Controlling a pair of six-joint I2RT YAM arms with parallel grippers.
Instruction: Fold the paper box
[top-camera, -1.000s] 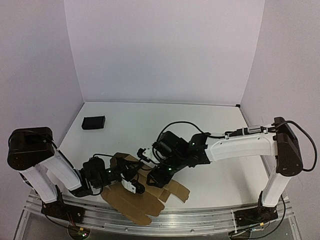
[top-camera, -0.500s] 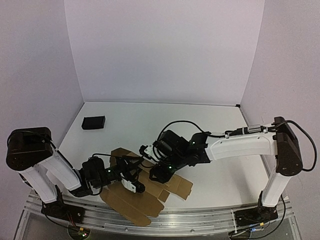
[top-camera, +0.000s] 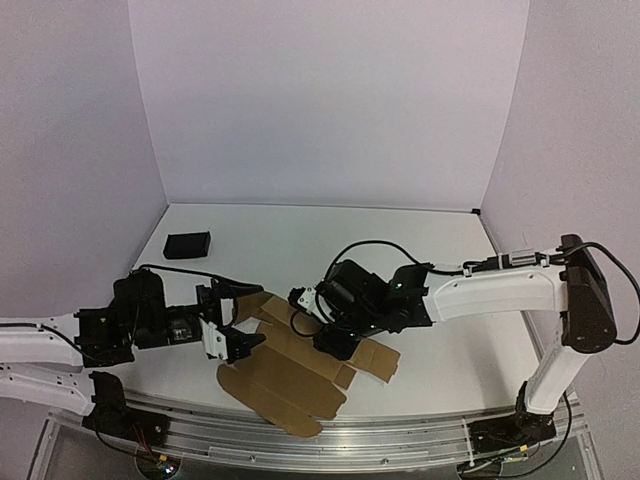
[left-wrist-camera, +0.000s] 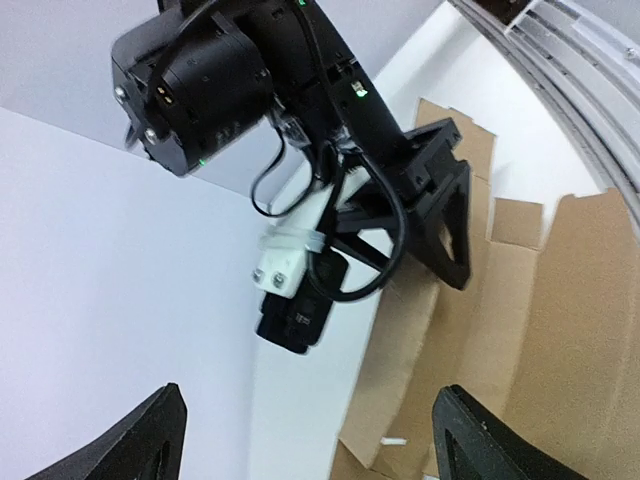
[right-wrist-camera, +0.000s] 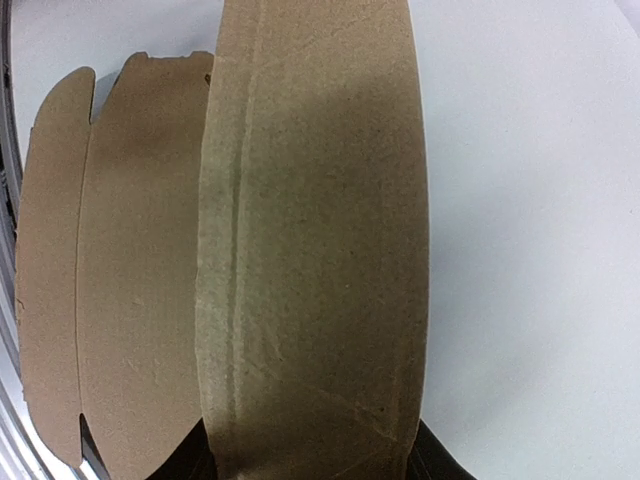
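Observation:
The paper box (top-camera: 285, 385) is a flat brown die-cut sheet lying near the table's front edge. My right gripper (top-camera: 335, 345) is down on its right-hand part. In the right wrist view a long flap of the paper box (right-wrist-camera: 310, 250) fills the gap from one finger (right-wrist-camera: 195, 462) to the other, so this gripper is shut on it. My left gripper (top-camera: 238, 320) hangs at the sheet's left end, open, with nothing between its fingers. In the left wrist view the left gripper (left-wrist-camera: 310, 400) looks at the right arm's wrist (left-wrist-camera: 300, 300) and the cardboard (left-wrist-camera: 560, 300).
A small black rectangular block (top-camera: 187, 245) lies at the back left of the white table (top-camera: 330, 240). The metal rail (top-camera: 400, 440) runs along the near edge just below the sheet. Purple walls close in the back and both sides.
The left gripper has opened and has risen and moved slightly to the left, still over the sheet's left end. The right gripper has narrowed on the flap, and the sheet has shifted slightly to the right.

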